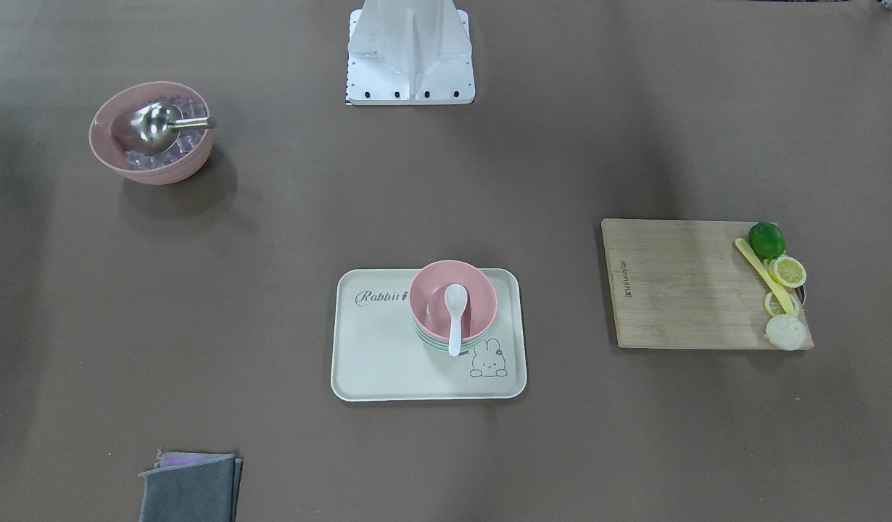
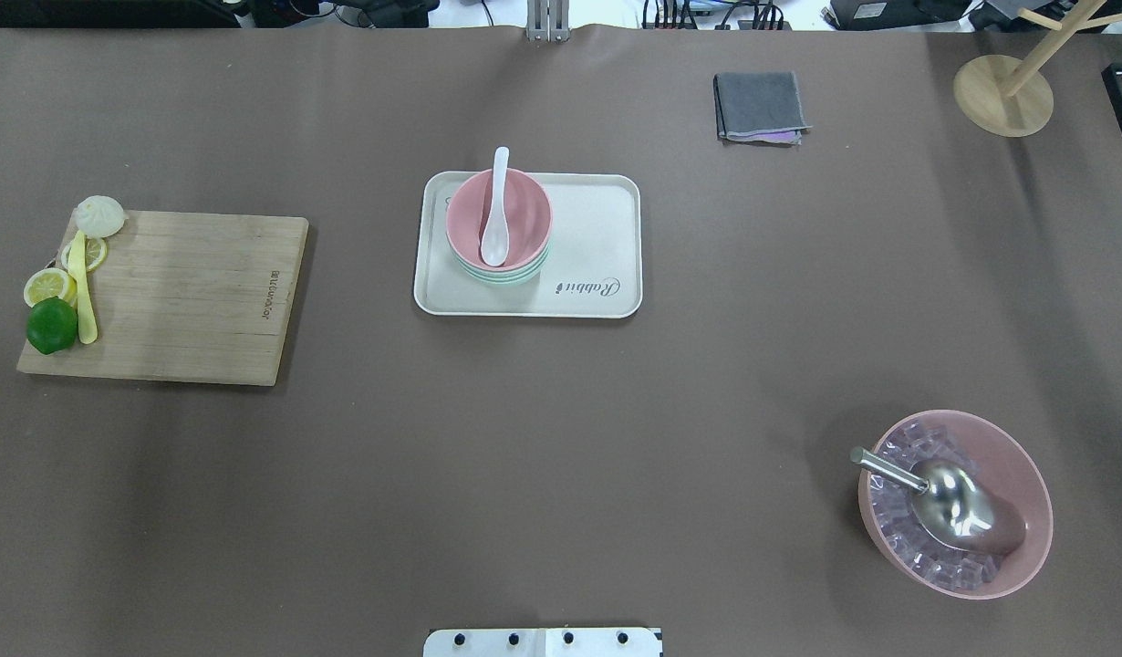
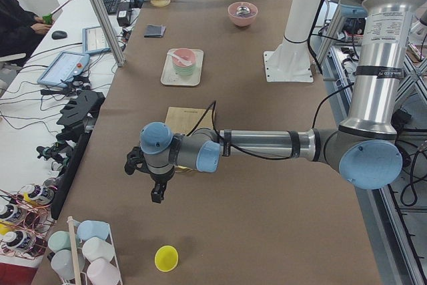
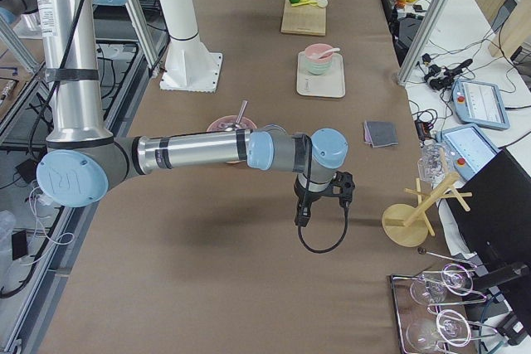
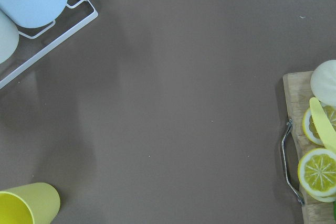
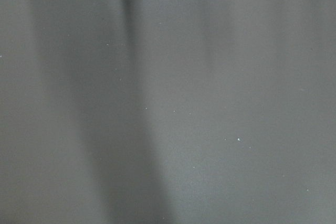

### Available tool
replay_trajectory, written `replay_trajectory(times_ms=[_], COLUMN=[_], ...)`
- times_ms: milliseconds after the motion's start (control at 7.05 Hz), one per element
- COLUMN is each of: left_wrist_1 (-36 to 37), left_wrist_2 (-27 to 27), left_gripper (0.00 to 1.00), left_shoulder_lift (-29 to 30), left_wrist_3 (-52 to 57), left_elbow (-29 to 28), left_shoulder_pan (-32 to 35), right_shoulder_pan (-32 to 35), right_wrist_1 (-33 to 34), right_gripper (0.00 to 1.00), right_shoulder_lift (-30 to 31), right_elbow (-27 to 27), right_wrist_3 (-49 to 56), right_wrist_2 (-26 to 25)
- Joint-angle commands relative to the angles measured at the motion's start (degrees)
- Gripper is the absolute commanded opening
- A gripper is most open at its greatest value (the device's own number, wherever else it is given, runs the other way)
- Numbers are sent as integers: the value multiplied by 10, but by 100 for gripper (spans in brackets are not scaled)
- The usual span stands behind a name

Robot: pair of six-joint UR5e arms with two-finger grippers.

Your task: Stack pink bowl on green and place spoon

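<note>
A pink bowl [image 2: 527, 212] sits stacked on a green bowl [image 2: 504, 275], of which the rim and side show, on the cream tray [image 2: 602, 239]. A white spoon [image 2: 497, 208] lies in the pink bowl with its handle over the far rim. The stack also shows in the front view: pink bowl [image 1: 475, 290], spoon [image 1: 455, 316], tray [image 1: 388, 362]. My left gripper [image 3: 157, 193] hangs over bare table far from the tray, seen only from the side. My right gripper [image 4: 300, 218] hangs at the table's other end. I cannot tell whether either is open or shut.
A wooden cutting board [image 2: 187, 292] with a lime [image 2: 52, 326], lemon slices, a bun and a yellow knife lies on the left. A larger pink bowl of ice with a metal scoop [image 2: 953, 502] sits near right. A grey cloth [image 2: 760, 106] and a wooden stand [image 2: 1003, 91] are at the far right.
</note>
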State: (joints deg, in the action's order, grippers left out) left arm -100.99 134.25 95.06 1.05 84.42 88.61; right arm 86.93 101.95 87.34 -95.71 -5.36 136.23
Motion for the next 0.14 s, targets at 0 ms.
replay_trajectory(times_ms=[0], left_wrist_1=[0], left_wrist_2=[1], left_gripper=[98], left_shoulder_lift=[1], left_wrist_3=[0], left_elbow=[1], left_shoulder_pan=[0], right_shoulder_pan=[0], right_wrist_1=[0], right_gripper=[100], right_shoulder_lift=[-1], right_elbow=[2], right_wrist_3=[0], right_wrist_2=[2])
